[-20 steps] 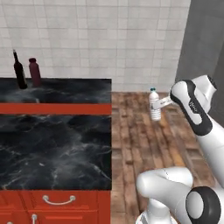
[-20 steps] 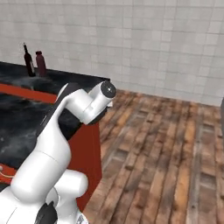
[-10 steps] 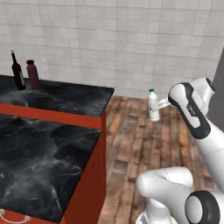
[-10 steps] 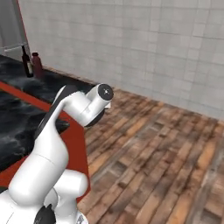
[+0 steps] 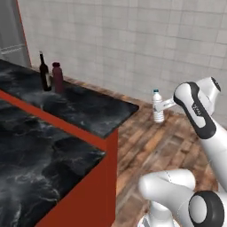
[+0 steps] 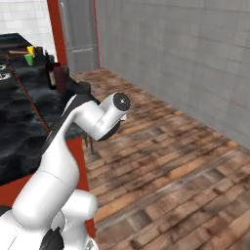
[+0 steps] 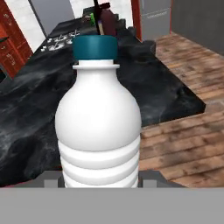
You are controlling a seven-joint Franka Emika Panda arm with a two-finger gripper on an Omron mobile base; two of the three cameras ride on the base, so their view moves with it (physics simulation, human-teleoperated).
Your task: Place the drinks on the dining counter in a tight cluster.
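Observation:
My gripper [image 5: 164, 105] is shut on the small white water bottle [image 5: 158, 105] and holds it upright in the air above the wooden floor, to the right of the dining counter [image 5: 91, 107]. In the hand view the water bottle [image 7: 99, 127] with its blue cap stands close in front, with the black marble dining counter [image 7: 168, 89] behind it. The tall dark wine bottle [image 5: 44, 72] and the maroon bottle [image 5: 57, 78] stand side by side at the counter's far end. From the right base view the wine bottle [image 6: 50, 73] and the maroon bottle [image 6: 60, 77] appear beyond my arm.
A lower black marble worktop [image 5: 35, 168] lies in front of the raised slab. A grey fridge [image 6: 80, 34] stands against the tiled wall [image 5: 146, 40]. Open wooden floor [image 6: 171, 166] spreads to the right of the counter's end. Small green and yellow items [image 6: 30, 54] sit far back.
The whole picture has shifted, so the base has moved and turned; the counter now runs off at an angle. The water bottle stays held in the gripper the same way.

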